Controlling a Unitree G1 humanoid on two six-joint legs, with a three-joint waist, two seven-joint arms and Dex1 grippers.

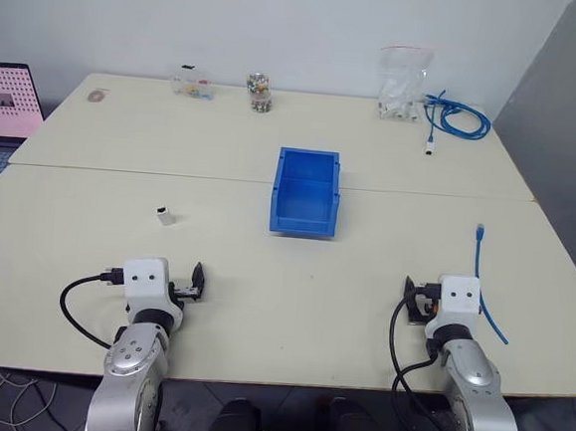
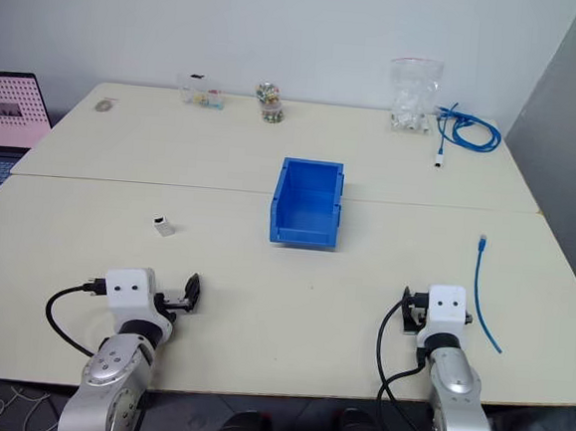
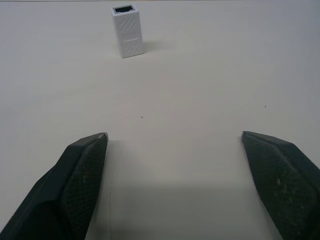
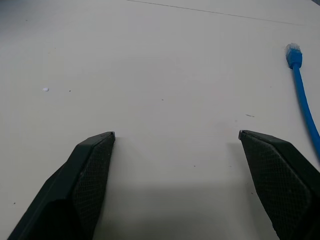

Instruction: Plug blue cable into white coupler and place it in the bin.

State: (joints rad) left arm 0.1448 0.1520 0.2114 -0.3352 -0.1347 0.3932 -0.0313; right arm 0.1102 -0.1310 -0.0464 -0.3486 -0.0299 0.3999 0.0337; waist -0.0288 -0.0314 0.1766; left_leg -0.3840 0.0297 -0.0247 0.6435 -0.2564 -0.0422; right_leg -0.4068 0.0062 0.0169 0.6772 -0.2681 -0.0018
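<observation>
Tools: left tool (image 3: 175, 137) and right tool (image 4: 176, 135) both spread apart, empty
Coupler (image 1: 166, 215): ahead of left tool
Cable (image 1: 480, 281): beside right tool
Bin (image 1: 306, 191): mid-counter (image 1: 86, 250)

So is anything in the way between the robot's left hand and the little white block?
No. The left gripper is open, and only bare table lies between it and the white coupler, which stands upright.
</observation>
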